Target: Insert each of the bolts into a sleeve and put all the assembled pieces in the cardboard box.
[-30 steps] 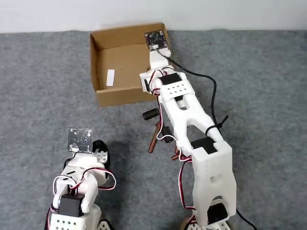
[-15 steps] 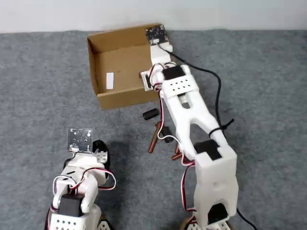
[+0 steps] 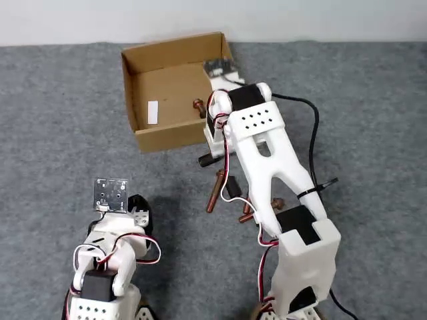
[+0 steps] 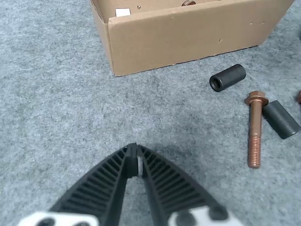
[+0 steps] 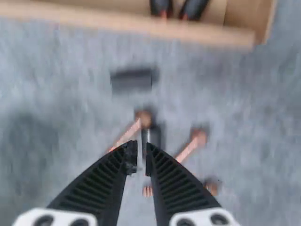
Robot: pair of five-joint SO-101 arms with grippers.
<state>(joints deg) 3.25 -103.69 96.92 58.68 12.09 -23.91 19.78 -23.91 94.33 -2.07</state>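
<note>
Right gripper (image 5: 139,157), all but closed and empty (tips barely apart), should open wide, then take the mid-tabletop bolt (image 5: 128,133) squarely across its shaft.

Ahead of left gripper (image 4: 136,159): grey carpet (image 4: 66,99) as far as the front wall of the cardboard box (image 4: 188,37).
Over box's near right corner: right arm (image 3: 263,150), crossing the rim.
Beside that arm: loose sleeves (image 3: 208,160) and bolts (image 3: 214,192) scattered on carpet.
</note>
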